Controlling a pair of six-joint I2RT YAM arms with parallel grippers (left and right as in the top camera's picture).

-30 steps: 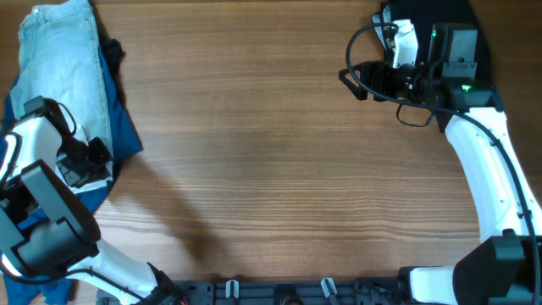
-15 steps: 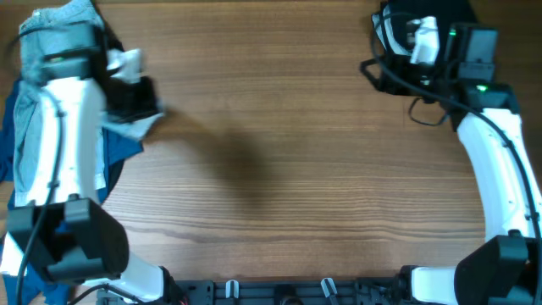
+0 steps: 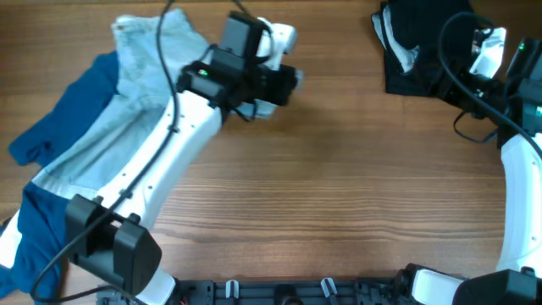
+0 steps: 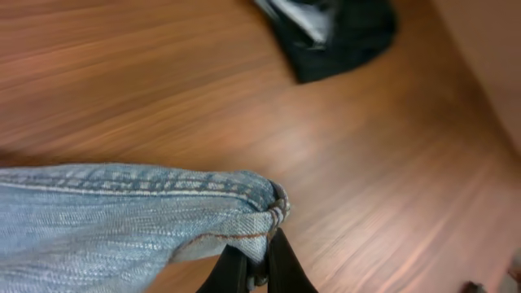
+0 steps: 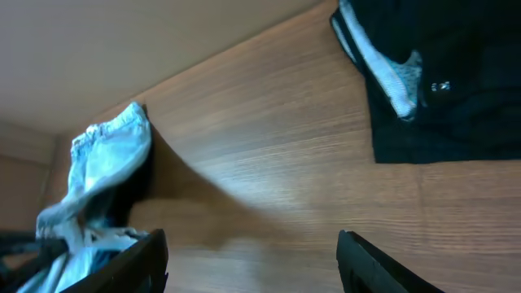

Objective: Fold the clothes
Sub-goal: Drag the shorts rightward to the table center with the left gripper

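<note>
Clearly visible: left hand (image 4: 256,262) on shorts (image 4: 122,213)

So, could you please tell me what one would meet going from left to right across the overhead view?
royal-blue shirt → pale denim shorts → left gripper, shut on the shorts' hem → black garment → right arm
</note>
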